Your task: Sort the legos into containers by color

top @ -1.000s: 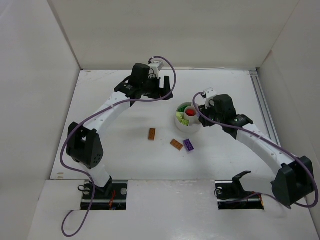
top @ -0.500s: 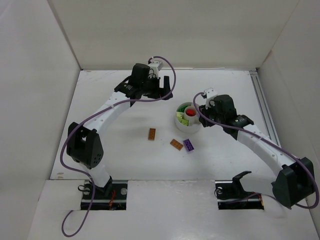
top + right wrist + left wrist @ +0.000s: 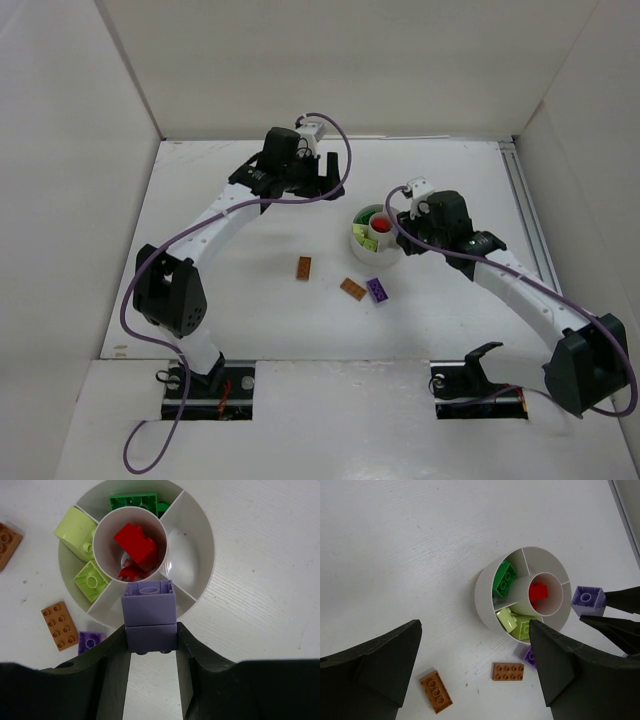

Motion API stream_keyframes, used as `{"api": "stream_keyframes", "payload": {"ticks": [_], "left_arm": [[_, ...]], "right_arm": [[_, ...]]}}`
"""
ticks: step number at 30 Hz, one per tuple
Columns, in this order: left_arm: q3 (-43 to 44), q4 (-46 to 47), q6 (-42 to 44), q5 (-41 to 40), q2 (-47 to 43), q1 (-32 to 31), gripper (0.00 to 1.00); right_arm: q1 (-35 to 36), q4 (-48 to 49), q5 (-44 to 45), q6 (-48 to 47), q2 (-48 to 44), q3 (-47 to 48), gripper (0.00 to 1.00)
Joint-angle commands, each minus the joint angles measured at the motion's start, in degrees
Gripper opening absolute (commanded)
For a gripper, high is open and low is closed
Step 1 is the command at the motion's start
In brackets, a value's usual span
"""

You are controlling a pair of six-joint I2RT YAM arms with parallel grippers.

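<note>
The white surface (image 3: pixel 220 300) has a tub (image 3: pixel 187 555) right of its middle, with red, green and yellow-green legos (image 3: pixel 135 542) sorted inside. The right end effector (image 3: pixel 151 635) pinches a purple brick (image 3: pixel 149 610) over it. The left end effector (image 3: pixel 470 665) is apart, empty. Two orange-brown bricks (image 3: pixel 352 289) and a loose purple piece (image 3: pixel 377 290) wait outside.

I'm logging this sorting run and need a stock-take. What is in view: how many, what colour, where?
tub: one, white, round, on the table
red legos: at least two, red, tub's centre cup
green lego: at least one, green, far wedge
yellow-green legos: two, yellow-green, left wedge
orange-brown legos: two, orange-brown, on the table beside the tub
loose purple lego: one, purple, on the table by the tub
held purple lego: one, purple, over the tub's near rim
table: one, white
left gripper: one, black, open, empty, above the table
right gripper: one, black, shut on the held purple lego
</note>
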Motion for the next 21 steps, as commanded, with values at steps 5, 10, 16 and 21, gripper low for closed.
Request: {"api": "stream_keyframes", "payload": {"ticks": [5, 10, 16, 21], "left_arm": [[-1.34, 0.38, -0.37, -1.36, -3.83, 0.12, 0.85], [-1.34, -0.14, -0.37, -1.37, -3.83, 0.12, 0.85], [-1.86, -0.14, -0.37, -1.37, -4.36, 0.12, 0.85], [-2.39, -0.14, -0.37, -1.89, -4.89, 0.12, 0.85]], "right_arm": [[-0.39, 3.62, -2.00, -0.48, 0.15, -0.17, 0.35], [0.14, 4.15, -1.48, -0.48, 1.20, -0.17, 0.41], [1.72, 4.15, -0.34, -0.48, 3.14, -0.17, 0.46], [2.87, 3.62, 2.12, -0.48, 3.67, 0.45, 0.52]]}}
